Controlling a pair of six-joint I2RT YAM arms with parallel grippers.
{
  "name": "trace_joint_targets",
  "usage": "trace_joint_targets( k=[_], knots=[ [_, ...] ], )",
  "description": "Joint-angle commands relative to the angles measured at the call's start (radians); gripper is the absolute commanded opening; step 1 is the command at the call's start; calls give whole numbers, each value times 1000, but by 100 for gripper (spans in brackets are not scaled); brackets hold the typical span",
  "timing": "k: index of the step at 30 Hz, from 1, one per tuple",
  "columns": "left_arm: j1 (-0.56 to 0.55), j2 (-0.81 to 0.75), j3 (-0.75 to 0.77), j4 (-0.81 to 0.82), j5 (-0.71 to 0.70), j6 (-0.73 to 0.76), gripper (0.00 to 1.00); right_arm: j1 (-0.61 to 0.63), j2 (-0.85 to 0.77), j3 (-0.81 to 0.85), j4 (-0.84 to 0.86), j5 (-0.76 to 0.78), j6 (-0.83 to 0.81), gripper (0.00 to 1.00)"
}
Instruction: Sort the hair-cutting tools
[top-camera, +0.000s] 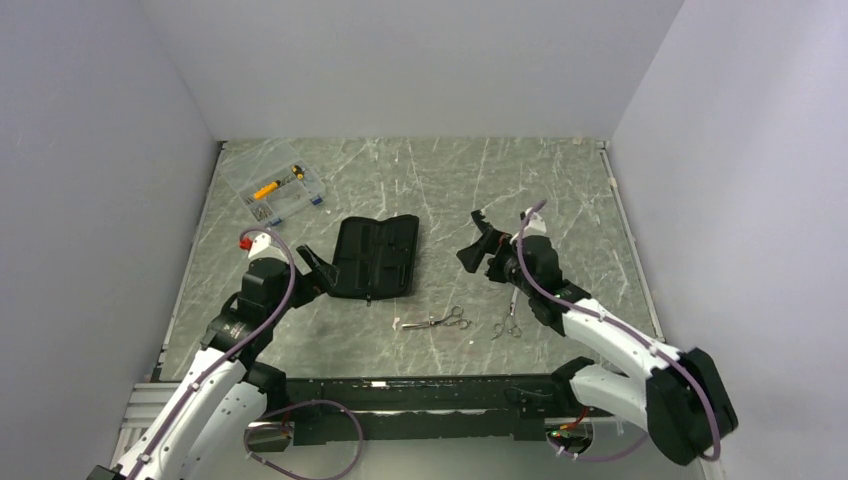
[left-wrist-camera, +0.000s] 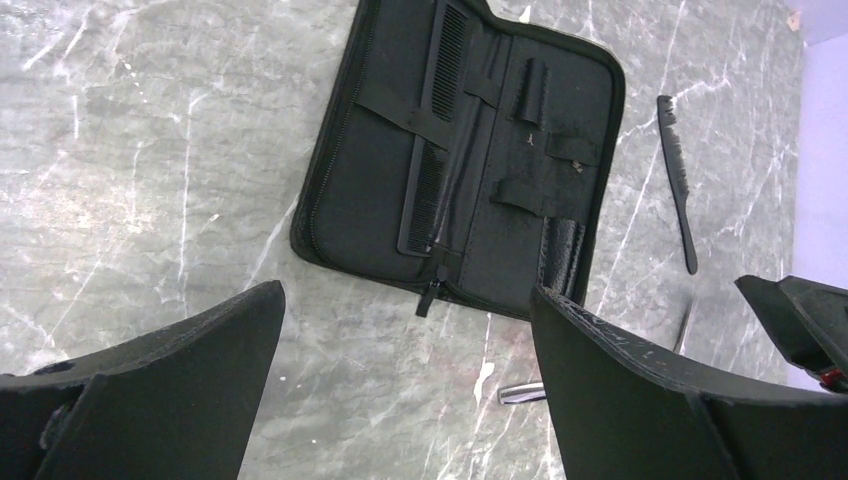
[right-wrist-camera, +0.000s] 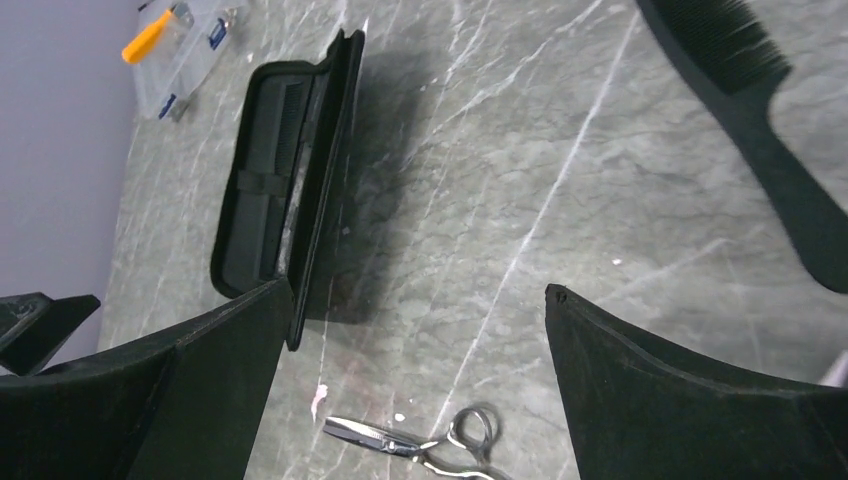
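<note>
Both claws are spread wide and hold nothing: the left claw (left-wrist-camera: 405, 288) hangs over the near edge of the open black case (top-camera: 375, 257), and the right claw (right-wrist-camera: 418, 290) hovers to the case's right. Two silver scissors (top-camera: 437, 321) (top-camera: 507, 325) lie flat on the desk (top-camera: 560, 190) near its front edge, apart from each other. A loose black comb (left-wrist-camera: 677, 180) lies just right of the case, and another comb (left-wrist-camera: 435, 150) sits strapped inside it. All three loose tools are thin and lie flush on hard stone, so I judge that closing fingers may skate over them or push them away rather than lift them. A scissor pinched by one ring could swing open. The case's right half stands partly raised, so a careless approach might knock it shut, and both arms reaching for the case risk colliding.
</note>
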Motion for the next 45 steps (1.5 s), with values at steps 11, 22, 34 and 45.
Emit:
trace_joint_targets(
  k=[11,22,34,45],
  knots=[
    [-1,-37,-57,90,-22,-51,99,45,394,181,219,-103,7,100],
    [-1,-59,-119,165,65,-78,99,113,597,244,365,-226,31,98],
    [-1,-123,-166,127,56,-104,99,141,719,276,490,-362,97,90],
    [-1,-132,-193,143,64,-95,99,175,799,357,423,-383,68,74]
  ],
)
